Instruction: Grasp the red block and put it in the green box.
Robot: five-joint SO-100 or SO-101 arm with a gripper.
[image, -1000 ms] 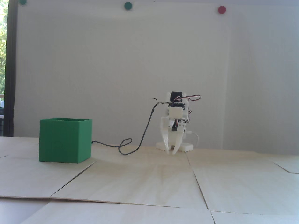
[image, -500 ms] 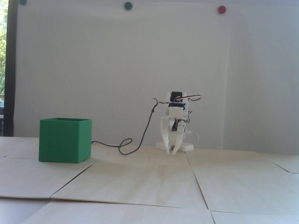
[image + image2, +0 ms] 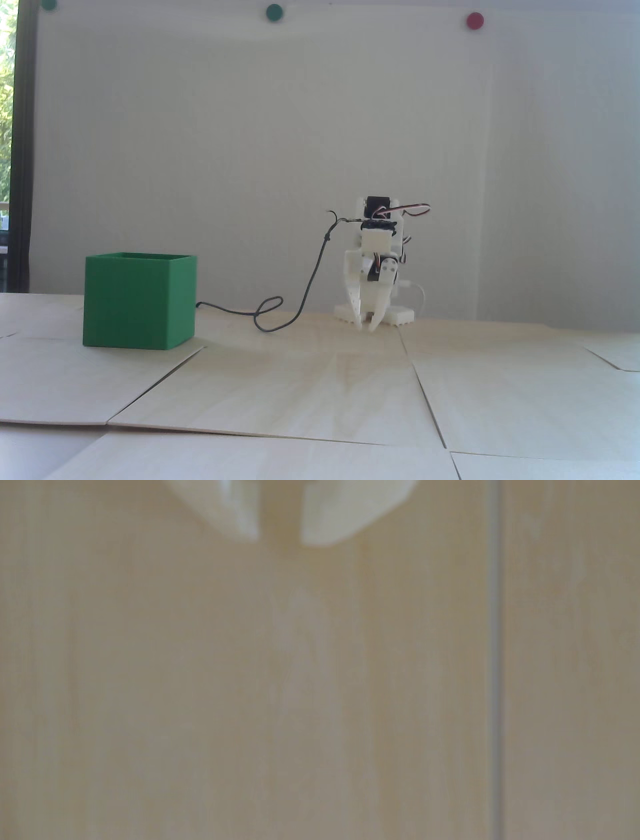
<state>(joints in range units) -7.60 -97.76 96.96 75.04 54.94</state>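
In the fixed view, a small white robot arm point(image 3: 376, 260) stands folded at the far edge of a pale wooden table point(image 3: 320, 390), against a white wall. Its gripper point(image 3: 366, 327) points straight down, tips just above the tabletop, with a narrow gap between the two fingers and nothing held. A green box point(image 3: 139, 300), open at the top, sits on the table well to the left of the arm. A thin dark cable point(image 3: 280, 312) loops along the table from the arm toward the box. The red block appears in neither view; the box's inside is hidden from this low angle.

The blurry wrist view shows only the gripper point(image 3: 280, 540), its white fingertips point(image 3: 242, 518) slightly parted over bare wood, and a panel seam point(image 3: 496, 687) to the right of them.
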